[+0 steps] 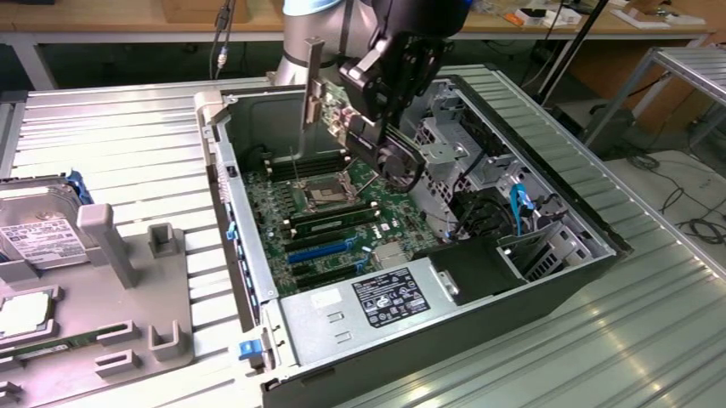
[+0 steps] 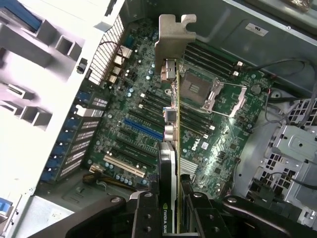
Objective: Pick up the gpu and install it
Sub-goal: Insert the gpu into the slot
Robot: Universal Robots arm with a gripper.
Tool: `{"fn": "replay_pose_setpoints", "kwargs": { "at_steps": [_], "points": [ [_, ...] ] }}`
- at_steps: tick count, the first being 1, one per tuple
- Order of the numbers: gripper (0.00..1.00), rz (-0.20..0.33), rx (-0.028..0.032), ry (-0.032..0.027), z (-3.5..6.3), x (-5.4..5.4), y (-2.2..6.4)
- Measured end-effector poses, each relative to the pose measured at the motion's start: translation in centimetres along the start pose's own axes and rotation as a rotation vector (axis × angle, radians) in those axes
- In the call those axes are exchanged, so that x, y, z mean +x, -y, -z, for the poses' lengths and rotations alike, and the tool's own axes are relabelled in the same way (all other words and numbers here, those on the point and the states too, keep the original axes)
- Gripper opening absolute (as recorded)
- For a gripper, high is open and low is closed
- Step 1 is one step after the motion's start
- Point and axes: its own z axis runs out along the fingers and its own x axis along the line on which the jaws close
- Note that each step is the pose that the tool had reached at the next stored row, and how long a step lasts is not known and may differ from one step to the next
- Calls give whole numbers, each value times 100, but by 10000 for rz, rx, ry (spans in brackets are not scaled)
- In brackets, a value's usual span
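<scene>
The gpu (image 1: 336,110) hangs above the open computer case (image 1: 244,204), over the back part of the motherboard. Its long silver end bracket (image 1: 309,81) points up and down at the exterior view's left of the card. My gripper (image 1: 372,102) is shut on the card from above. In the wrist view the gpu (image 2: 171,148) shows edge-on, with the silver bracket (image 2: 174,37) at its far end and a black cooler block with NVIDIA lettering between my fingers (image 2: 146,210). The card is held clear of the board, above the CPU socket (image 2: 198,89) and the memory slots.
The blue expansion slot (image 2: 143,130) and a white slot (image 2: 124,166) lie on the motherboard, toward the power supply (image 1: 375,297). A metal drive cage (image 1: 454,149) and cables stand at the exterior view's right. A grey fixture (image 1: 102,255) holding a hard drive (image 1: 34,234) sits outside the case.
</scene>
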Motion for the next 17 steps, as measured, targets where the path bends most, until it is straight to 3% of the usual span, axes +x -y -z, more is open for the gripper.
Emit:
{"fn": "replay_pose_setpoints", "kwargs": {
  "at_steps": [17],
  "points": [
    [27, 1018, -18, -46, 0, 0, 0]
  ]
}}
